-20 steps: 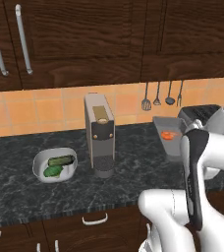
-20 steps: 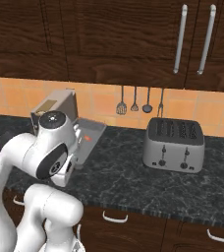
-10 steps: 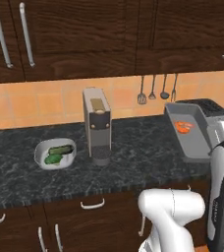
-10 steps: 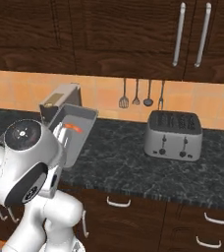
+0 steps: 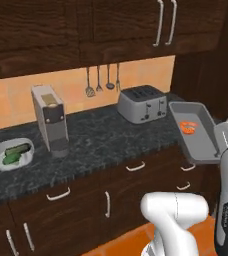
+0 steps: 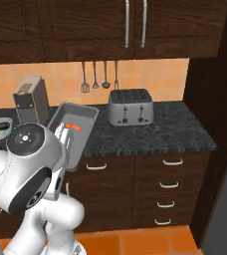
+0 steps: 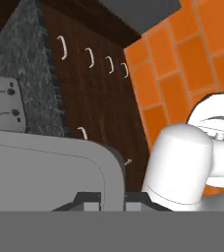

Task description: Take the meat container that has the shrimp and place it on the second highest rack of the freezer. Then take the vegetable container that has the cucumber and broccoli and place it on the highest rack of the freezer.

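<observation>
Gripper (image 7: 105, 197) clamps the meat container (image 5: 196, 131) rim, fingertips half hidden; shrimp (image 5: 188, 127) inside looks blurry.

No readable text, label, brand, number or sign appeared on any object or surface in these views.

The meat container (image 5: 198, 136), a shallow dark grey tray, is held up off the tabletop, tilted, with the little orange shrimp (image 5: 188, 127) sat inside. The white vegetable container (image 5: 12, 153) is left on the tabletop's far left, cucumber (image 5: 17, 149) and broccoli (image 5: 8, 159) in it.
</observation>
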